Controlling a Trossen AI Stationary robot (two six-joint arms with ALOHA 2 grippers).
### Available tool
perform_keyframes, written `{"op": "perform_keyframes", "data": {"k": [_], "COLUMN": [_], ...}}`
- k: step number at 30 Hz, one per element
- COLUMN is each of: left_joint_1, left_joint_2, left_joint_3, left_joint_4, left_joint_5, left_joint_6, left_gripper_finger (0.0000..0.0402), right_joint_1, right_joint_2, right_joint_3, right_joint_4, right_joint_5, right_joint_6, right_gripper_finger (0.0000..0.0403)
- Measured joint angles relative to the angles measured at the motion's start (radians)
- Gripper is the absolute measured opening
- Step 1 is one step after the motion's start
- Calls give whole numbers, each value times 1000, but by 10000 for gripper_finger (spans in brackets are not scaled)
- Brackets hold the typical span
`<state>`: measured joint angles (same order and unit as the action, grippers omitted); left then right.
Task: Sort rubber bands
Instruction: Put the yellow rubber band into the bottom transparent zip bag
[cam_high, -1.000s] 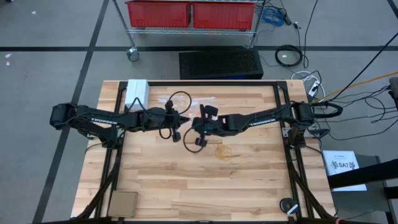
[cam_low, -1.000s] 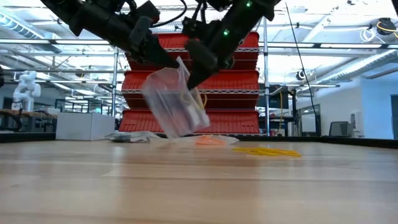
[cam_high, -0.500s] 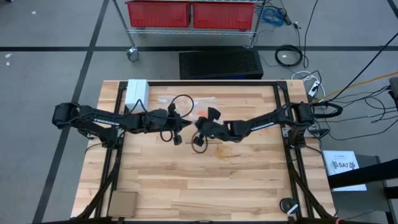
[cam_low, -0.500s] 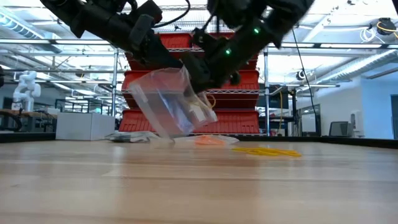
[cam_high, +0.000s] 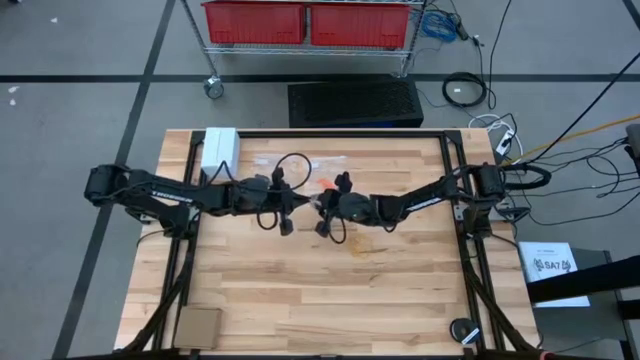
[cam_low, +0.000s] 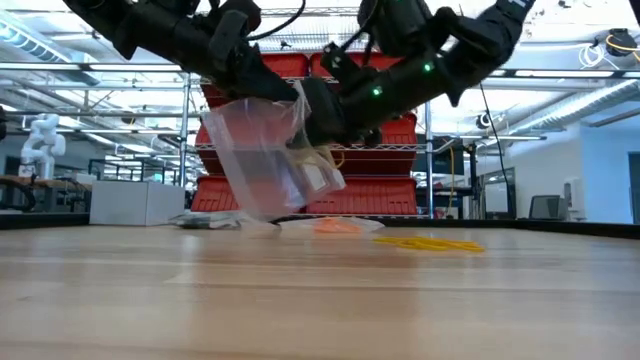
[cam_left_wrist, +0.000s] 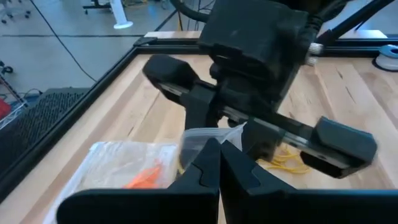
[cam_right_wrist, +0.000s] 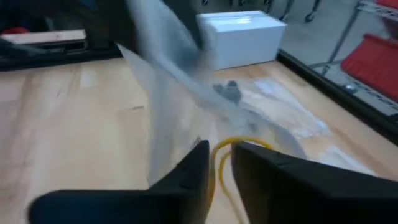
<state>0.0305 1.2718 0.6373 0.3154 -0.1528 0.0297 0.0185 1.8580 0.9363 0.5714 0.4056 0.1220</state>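
A clear plastic zip bag hangs above the table's middle, mouth up. My left gripper is shut on its top edge. My right gripper comes from the table's right, nearly level, with its fingertips at the bag's mouth. In the right wrist view its fingers stand slightly apart, and a yellow rubber band loops in the gap. More yellow rubber bands lie loose on the table behind. Orange rubber bands lie in another flat bag on the table. My left gripper pinches the bag's top edge between its two shut fingers, coming from the table's left and slanting down. The bag hangs below the fingers, tilted and clear of the table. My right gripper: the yellow band lies between its fingers; I cannot tell whether it touches them or the bag.
A white box stands at the far left corner. Flat clear bags lie on the far part of the table. A cardboard piece lies at the near left corner. A black frame runs round the table's edges.
My right gripper has tipped from slanting down to nearly level, ending at the bag's mouth. The bag in my left gripper has swung and spread wider at the top, staying clear of the table.
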Motion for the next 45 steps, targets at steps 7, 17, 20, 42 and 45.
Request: {"op": "perform_keyframes", "data": {"k": [7, 17, 20, 42, 45], "left_joint_1": [-7, -6, -6, -6, -6], "left_joint_2": [52, 56, 56, 56, 56], "left_joint_3": [0, 0, 0, 0, 0], "left_joint_4": [19, 46, 46, 69, 69], "left_joint_5": [2, 1, 0, 19, 19], "left_joint_6": [-18, -20, -18, 3, 4], "left_gripper_finger": [0, 0, 0, 0, 0], "right_joint_1": [27, 65, 64, 61, 61], "right_joint_2": [0, 0, 0, -1, -1], "right_joint_3": [125, 346, 403, 781, 821], "right_joint_4": [-253, -704, -813, -1435, -1512], "right_joint_5": [-21, -21, -21, -19, -20], "right_joint_6": [-3, -10, -6, -41, -39], "right_gripper_finger": [126, 152, 151, 153, 153]}}
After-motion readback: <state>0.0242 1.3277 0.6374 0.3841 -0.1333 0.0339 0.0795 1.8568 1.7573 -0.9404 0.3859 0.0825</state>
